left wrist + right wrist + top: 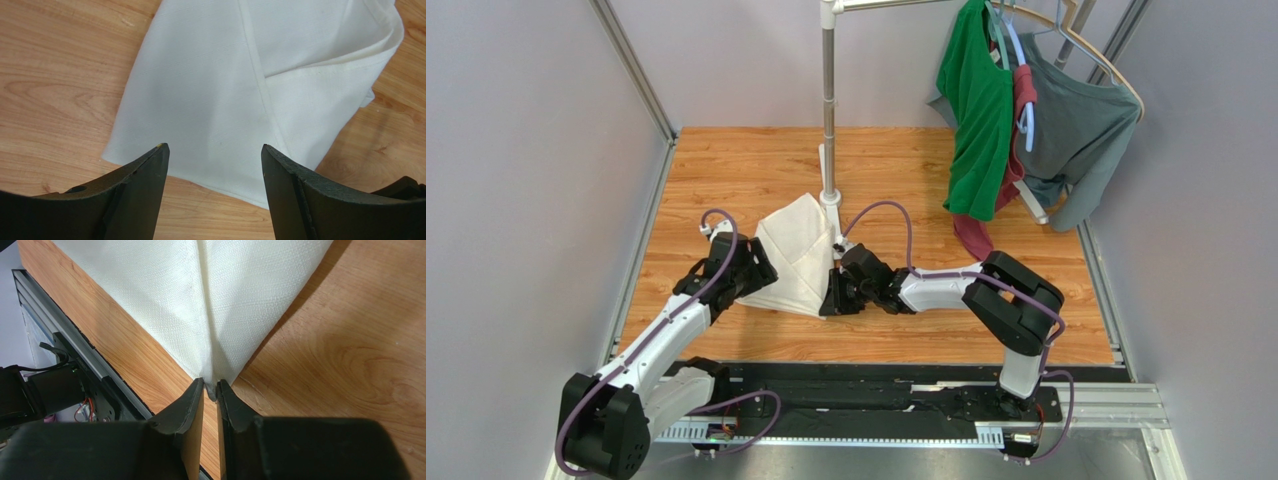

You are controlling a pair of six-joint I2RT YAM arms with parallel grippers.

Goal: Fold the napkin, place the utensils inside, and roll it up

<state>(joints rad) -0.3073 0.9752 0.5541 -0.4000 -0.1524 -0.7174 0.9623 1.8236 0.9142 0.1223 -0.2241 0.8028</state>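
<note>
While the white napkin (798, 255) lay on the left half of the wooden table (906, 170), about midway between the far and near edges, both arms reached toward it from opposite sides. Its far corner sat just beside the foot of the white pole stand (829, 120), and the cloth was already doubled over, with one layer's hemmed edge running across the layer beneath it.

The right claw (838, 295) was at the napkin's near right corner. Seen from its own wrist, the right claw (211, 387) had its jaws pressed almost together, pinching the tip of that corner, and the napkin (200, 300) fanned out from the pinch with a sharp crease running straight away from it.

The left claw (751, 272) was over the napkin's left side, toward the left edge of the table. In its wrist view the left claw (215, 155) stood spread wide, holding nothing, with the napkin (225, 90) lying flat between and beyond its black fingers (150, 172). Whether those tips touched the cloth could not be told.

At the far right corner of the table, a green shirt (976, 120) and a grey shirt (1081, 130) hung on hangers, well apart from the napkin.
</note>
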